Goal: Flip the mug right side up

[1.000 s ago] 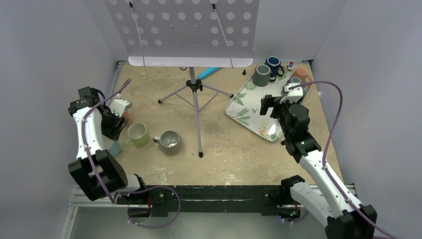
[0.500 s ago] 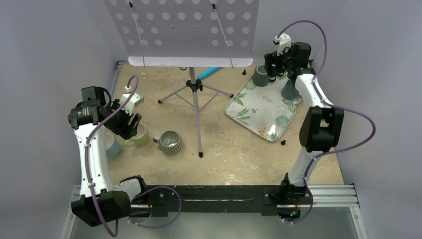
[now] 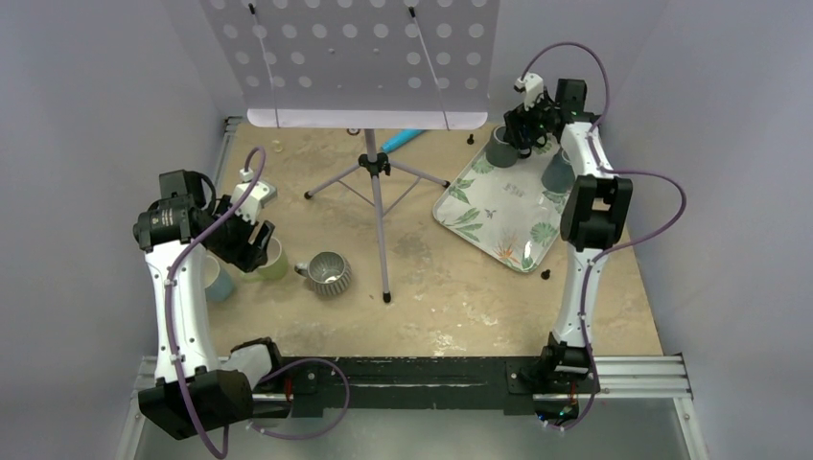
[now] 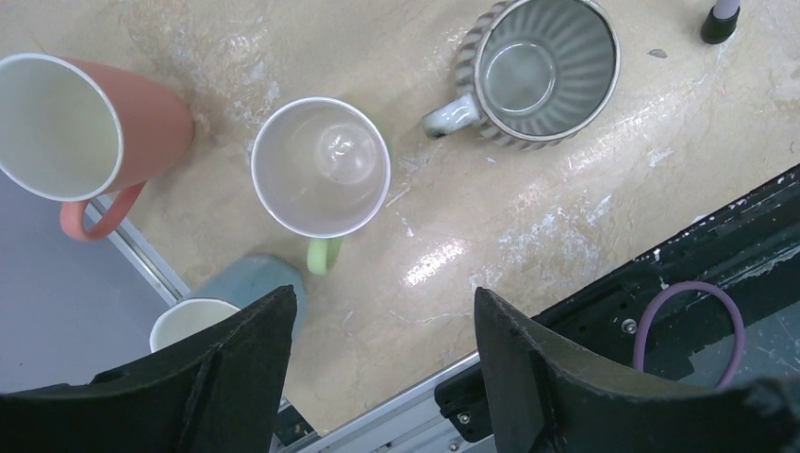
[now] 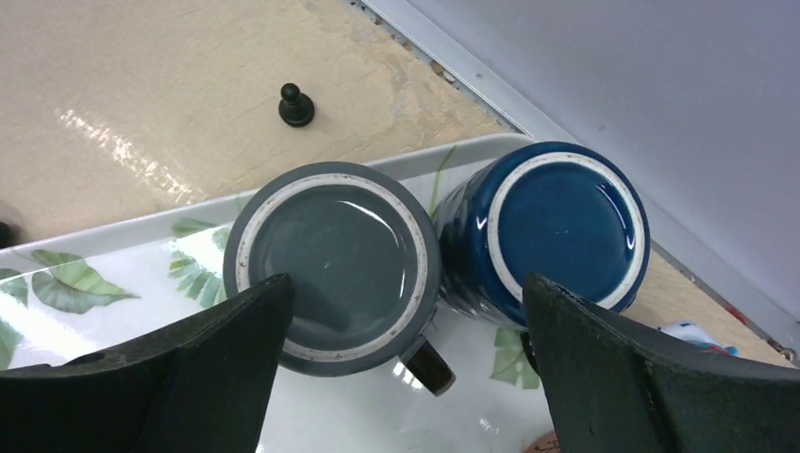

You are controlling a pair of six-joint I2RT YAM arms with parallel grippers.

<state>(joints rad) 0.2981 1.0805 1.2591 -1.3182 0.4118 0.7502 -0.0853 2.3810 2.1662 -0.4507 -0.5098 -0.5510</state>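
Seen from above, your right claw [image 3: 522, 129] hangs at the upper right of the frame, over the far corner of a leaf-patterned tray [image 3: 494, 216]. Its wrist view looks straight down on two mugs standing upside down on that tray, bases up: a grey mug [image 5: 330, 255] at centre and a dark blue mug [image 5: 566, 222] just beside it on the right, sides apparently touching. The claw's fingers are spread wide and grip nothing; the grey mug lies mostly between them.

Your left claw [image 4: 382, 302], at the left of the overhead view, is likewise spread wide and empty. Below it, four mugs stand mouth up on the table [image 4: 528, 217]: a green mug [image 4: 321, 168], a ribbed grey mug [image 4: 547, 66], a salmon mug [image 4: 57, 123] and a pale blue mug [image 4: 203, 321].

By the look of it, those four need no turning. The two on the tray are not yet flipped, and neither is grasped. The grey one seems the likelier target.
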